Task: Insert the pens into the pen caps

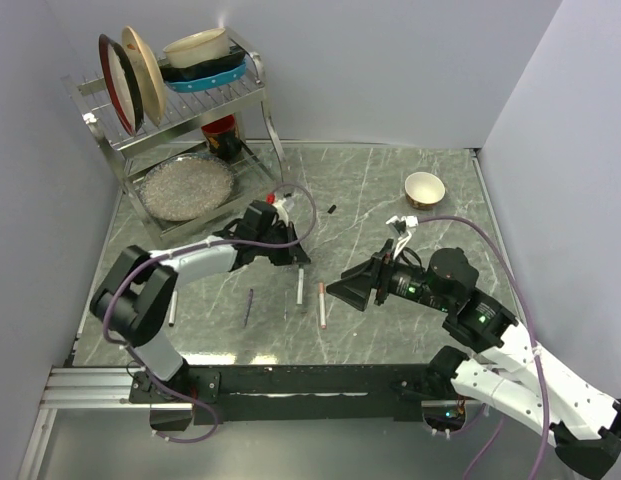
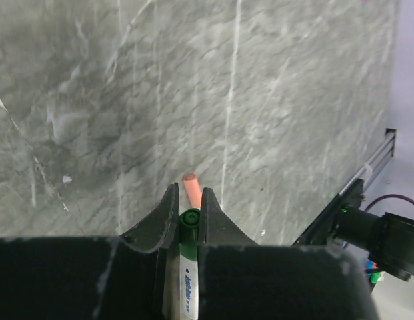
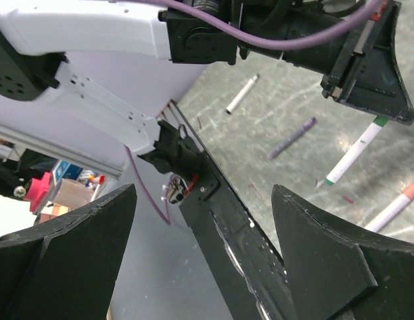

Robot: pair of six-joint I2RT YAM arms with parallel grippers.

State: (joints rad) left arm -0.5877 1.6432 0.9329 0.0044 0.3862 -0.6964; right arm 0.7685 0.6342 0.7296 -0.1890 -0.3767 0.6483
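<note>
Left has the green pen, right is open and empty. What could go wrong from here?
1. The green pen hangs from the left gripper beside the orange pen; lowering it may hit that pen and roll it away.
2. The right gripper stands wide open well above both pens; a careless move down could knock them.
3. The small black cap lies loose far back, easy to nudge away.

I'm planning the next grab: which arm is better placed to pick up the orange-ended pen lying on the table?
Right. The right claw is open and empty, while the left claw is shut on the green-ended pen.
</note>
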